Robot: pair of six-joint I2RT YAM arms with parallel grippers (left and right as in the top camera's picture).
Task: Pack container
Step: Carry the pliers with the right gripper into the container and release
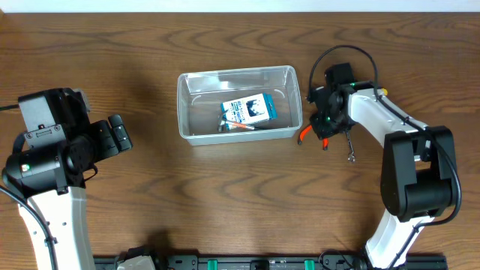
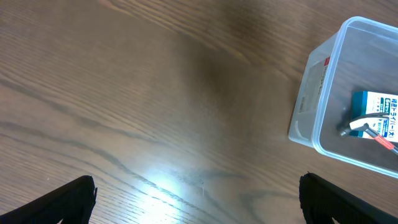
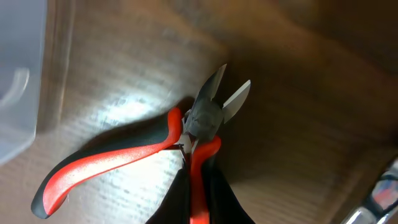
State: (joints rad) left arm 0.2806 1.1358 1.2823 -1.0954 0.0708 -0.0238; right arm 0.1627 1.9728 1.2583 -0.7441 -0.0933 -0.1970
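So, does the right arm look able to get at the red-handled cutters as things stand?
Yes. The right gripper sits directly over the cutters, one handle between its jaws. They lie on the table beside the container, already held by that gripper.

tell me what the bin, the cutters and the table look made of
Container: cloudy glossy plastic; no table grain shows through its walls.
Cutters: bare grey metal blades that catch the light. The handles have red and black sleeves, probably rubber or soft plastic.
Table: dark brown wood grain with a sheen. Whether it is solid wood or laminate cannot be told.
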